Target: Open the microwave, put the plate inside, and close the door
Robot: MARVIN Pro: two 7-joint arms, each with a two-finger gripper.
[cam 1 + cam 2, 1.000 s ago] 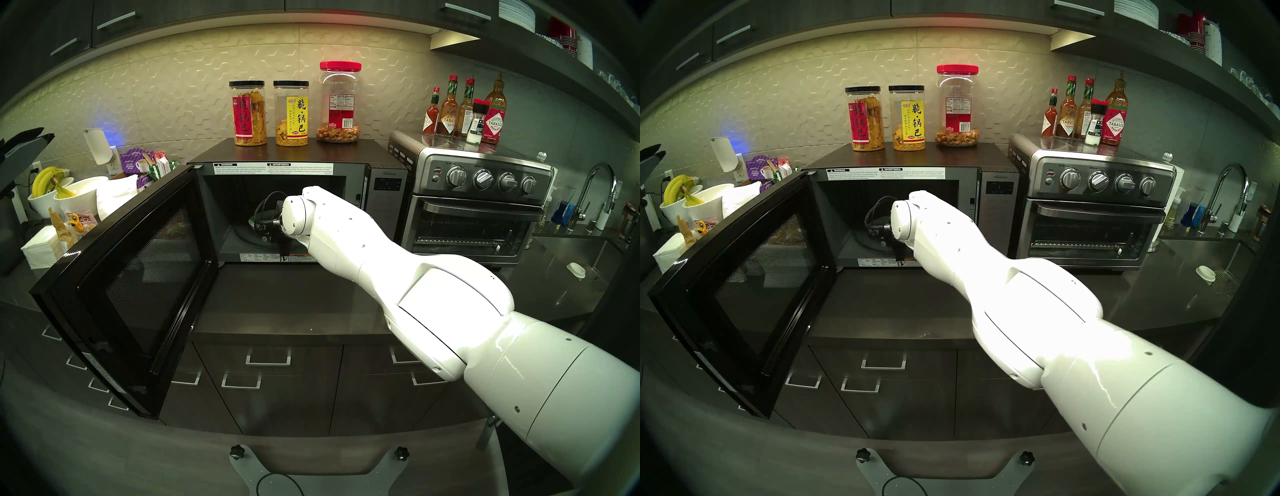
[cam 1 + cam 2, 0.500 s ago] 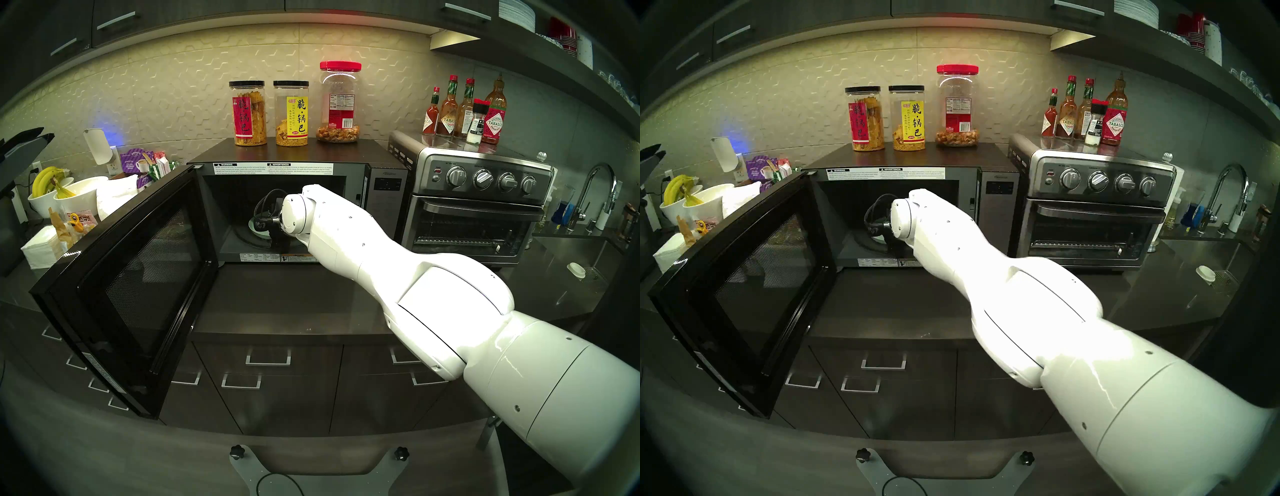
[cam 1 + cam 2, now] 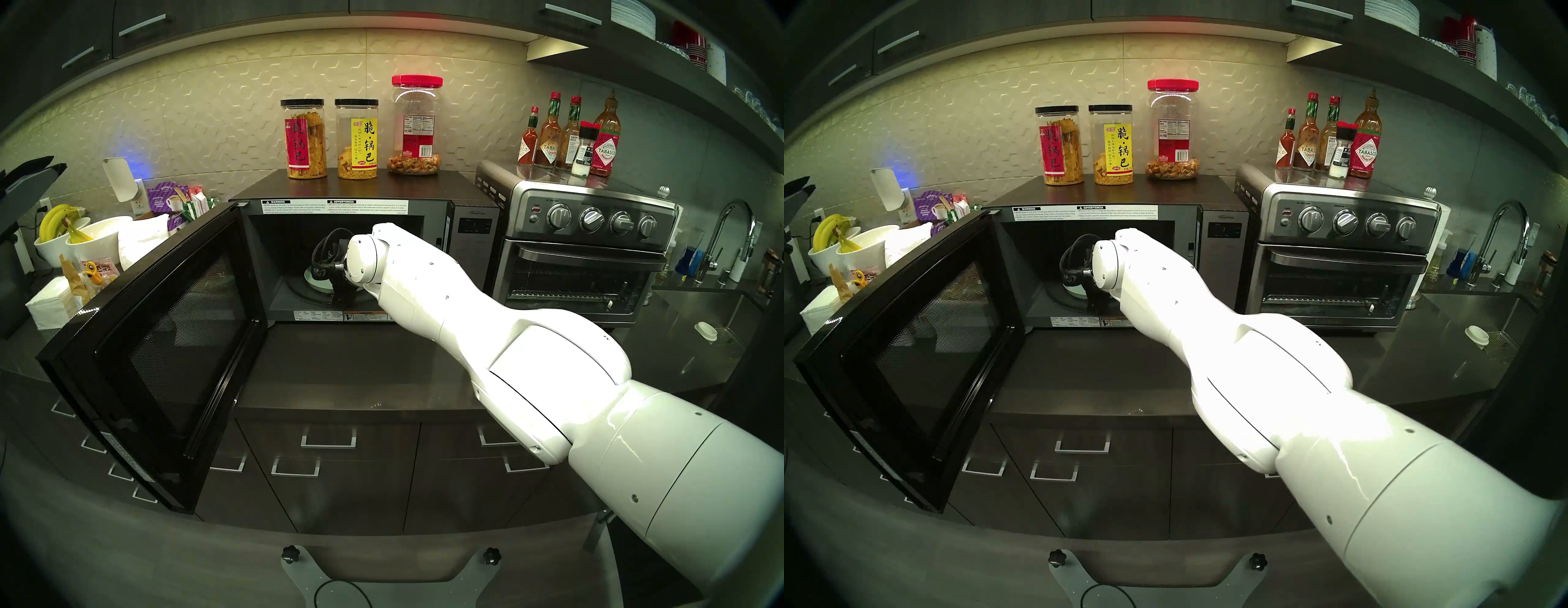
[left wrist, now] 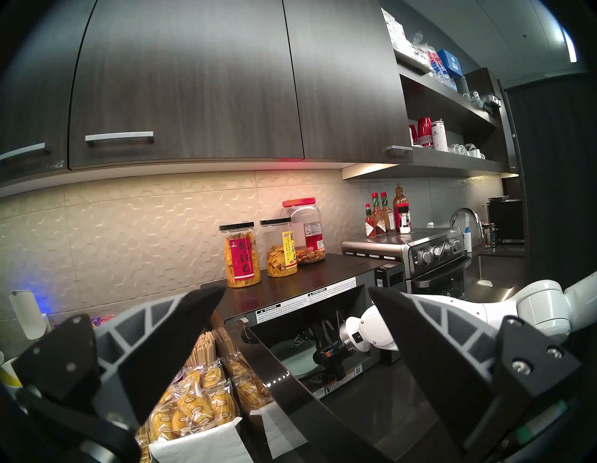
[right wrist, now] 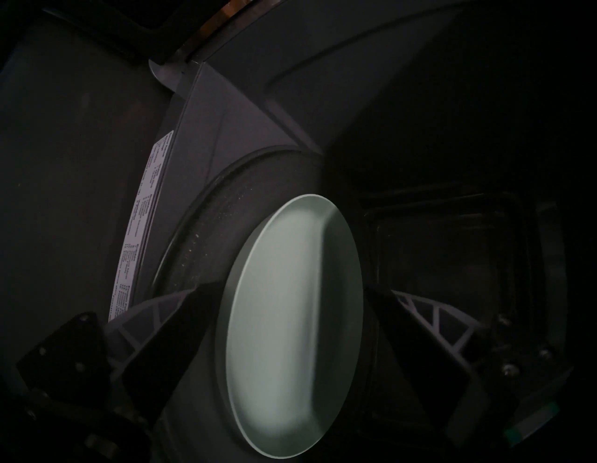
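The mint-green plate (image 5: 292, 326) lies on the microwave (image 3: 471, 237) turntable; right end effector (image 5: 284, 323) spread wide, gripping nothing. Next: withdraw, then swing the door (image 3: 148, 352) shut

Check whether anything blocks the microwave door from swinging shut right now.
Yes. The right arm reaches through the microwave opening, with the right pincer open over the mint-green plate on the turntable. The door stands wide open at the left. Nothing else visible lies in its swing path over the counter.
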